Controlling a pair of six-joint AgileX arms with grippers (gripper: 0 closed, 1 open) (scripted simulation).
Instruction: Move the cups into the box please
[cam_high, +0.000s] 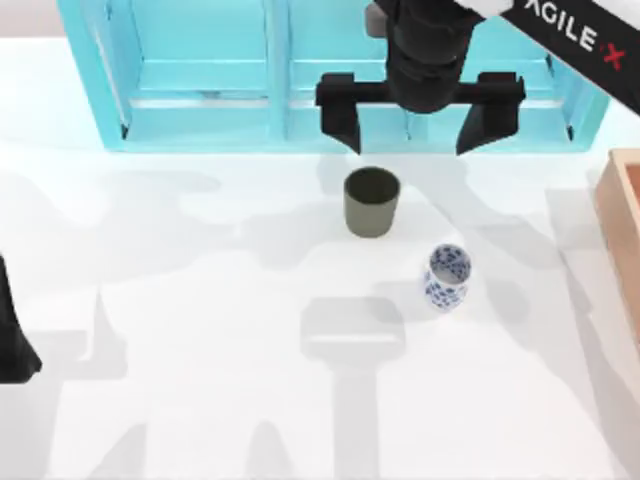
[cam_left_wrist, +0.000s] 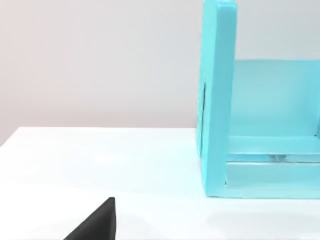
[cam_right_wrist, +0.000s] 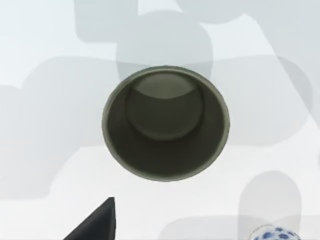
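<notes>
A dark olive-grey cup (cam_high: 371, 202) stands upright near the table's middle. The right wrist view looks straight down into that olive cup (cam_right_wrist: 165, 123). To its right and nearer the front stands a smaller white cup with blue flowers (cam_high: 446, 277), whose rim shows at the edge of the wrist view (cam_right_wrist: 272, 234). My right gripper (cam_high: 417, 128) hangs open high above the table, over the spot just behind the olive cup, holding nothing. The tan box (cam_high: 622, 215) shows as a wall at the table's right edge. My left arm (cam_high: 12, 330) is parked at the left edge.
A big turquoise shelf unit (cam_high: 200, 80) runs along the back of the table; its side wall (cam_left_wrist: 217, 100) stands in the left wrist view. White table surface (cam_high: 200, 380) stretches across the front and left.
</notes>
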